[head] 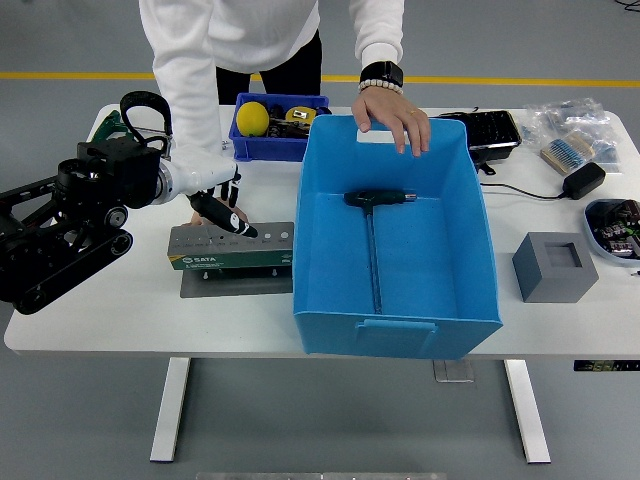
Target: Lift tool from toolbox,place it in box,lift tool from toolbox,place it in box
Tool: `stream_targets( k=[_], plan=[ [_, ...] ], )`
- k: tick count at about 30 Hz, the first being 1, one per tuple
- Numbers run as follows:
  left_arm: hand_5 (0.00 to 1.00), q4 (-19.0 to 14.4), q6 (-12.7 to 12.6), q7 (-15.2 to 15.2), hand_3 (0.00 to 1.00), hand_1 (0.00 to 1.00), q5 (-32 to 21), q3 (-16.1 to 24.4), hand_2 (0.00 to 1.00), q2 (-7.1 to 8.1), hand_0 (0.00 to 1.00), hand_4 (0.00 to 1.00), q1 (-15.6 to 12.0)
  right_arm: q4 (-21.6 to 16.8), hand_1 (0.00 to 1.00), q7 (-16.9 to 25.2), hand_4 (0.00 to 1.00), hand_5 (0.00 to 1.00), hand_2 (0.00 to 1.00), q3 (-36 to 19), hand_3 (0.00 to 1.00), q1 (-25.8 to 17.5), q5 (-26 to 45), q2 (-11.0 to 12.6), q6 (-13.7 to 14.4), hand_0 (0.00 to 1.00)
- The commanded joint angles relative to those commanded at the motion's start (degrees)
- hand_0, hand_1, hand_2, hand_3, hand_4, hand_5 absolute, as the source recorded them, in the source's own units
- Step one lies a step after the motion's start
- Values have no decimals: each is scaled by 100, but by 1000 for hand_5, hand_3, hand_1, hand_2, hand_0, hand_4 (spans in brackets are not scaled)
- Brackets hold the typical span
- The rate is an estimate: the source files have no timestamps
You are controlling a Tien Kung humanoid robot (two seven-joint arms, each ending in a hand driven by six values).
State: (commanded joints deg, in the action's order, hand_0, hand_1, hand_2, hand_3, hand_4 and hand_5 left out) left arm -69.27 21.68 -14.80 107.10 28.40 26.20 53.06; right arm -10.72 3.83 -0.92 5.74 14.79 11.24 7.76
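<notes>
left hand is over the back edge of the grey tool rack on the white surface, left of the big blue box. its fingers hang down, loosely apart, nothing held; dark fingertips sit right at the rack's top row of holes. a person's hand is tucked just behind/under the robot hand at the rack, mostly hidden, can't tell what it's doing. the person's other hand grips the box's far rim by the handle cutout. one t-handle wrench lies flat on the box floor, handle toward the far wall, shaft pointing at the near wall. small blue bin with a yellow ball sits behind the rack, touching the box's far left corner. green-handled tools lie at the far left of the surface. grey block stands right of the box, apart from it. right arm out of view.
</notes>
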Motion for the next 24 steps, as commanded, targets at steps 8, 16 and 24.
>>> stream_targets(
  k=[8, 16, 24],
  plan=[
    [811, 28, 96, -56, 461, 594, -86, -185, 606, 46, 557, 998, 4, -2, 726, -7, 956, 784, 753, -10, 683, -11, -14, -12, 6, 736],
    [809, 147, 107, -51, 431, 568, -28, -224, 584, 46, 557, 998, 13, -4, 725, -8, 954, 784, 754, -10, 682, -17, -15, -16, 6, 736],
    [811, 139, 133, -94, 287, 500, -12, -246, 475, 55, 551, 998, 36, -4, 725, -1, 954, 785, 753, 2, 681, -10, 3, -14, 4, 736]
  ],
)
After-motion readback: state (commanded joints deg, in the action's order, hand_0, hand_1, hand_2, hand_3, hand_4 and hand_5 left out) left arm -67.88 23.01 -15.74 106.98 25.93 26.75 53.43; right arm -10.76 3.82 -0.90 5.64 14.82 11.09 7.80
